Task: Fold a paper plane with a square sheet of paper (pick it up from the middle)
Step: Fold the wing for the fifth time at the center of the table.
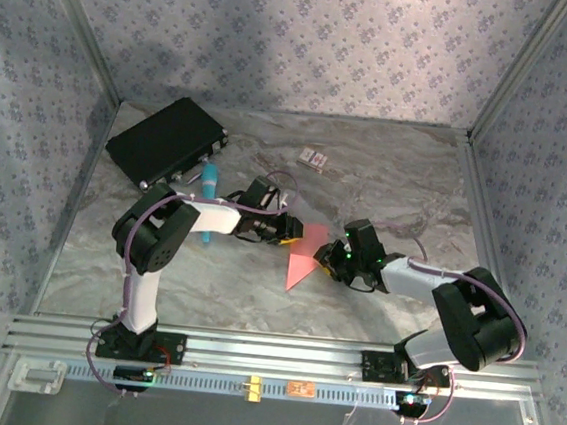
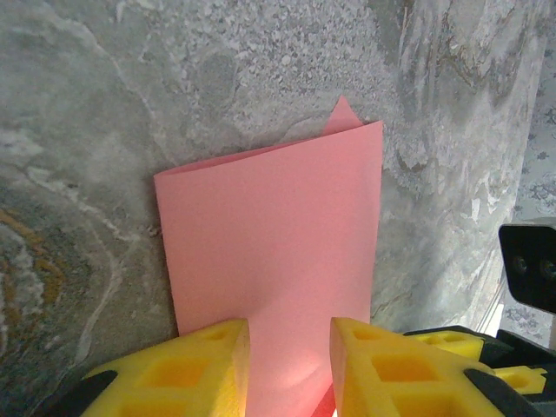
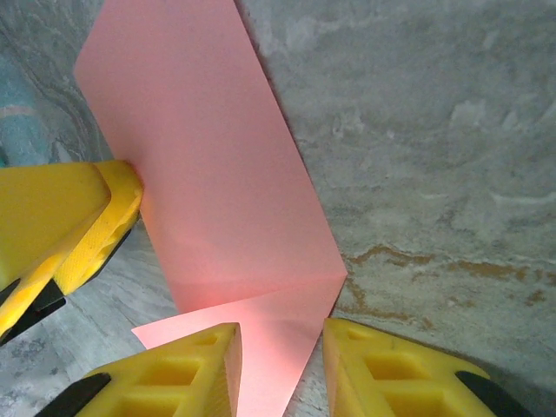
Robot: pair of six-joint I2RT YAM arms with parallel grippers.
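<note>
Square sheet of paper (image 1: 305,255), partly folded, lies flat at mid-desk (image 1: 255,300). Its long axis runs 1 to 7 o'clock, with the sharp corner toward 7. The left end effector (image 1: 287,231), fingers parted, straddles the 10 o'clock edge. The right end effector (image 1: 331,259), likewise parted, straddles the 3 o'clock edge. Black case (image 1: 165,141) and teal marker (image 1: 209,177) lie toward 10 o'clock, patterned card (image 1: 314,158) toward 12, clear of the paper.

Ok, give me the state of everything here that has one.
Salmon-pink paper sheet: partly folded, lying down.
Left tool: open, fingers astride the paper's edge.
Right tool: open, astride the folded corner.
Black rectangular case: closed, lying flat.
Teal marker: lying down, cap unclear.
</note>
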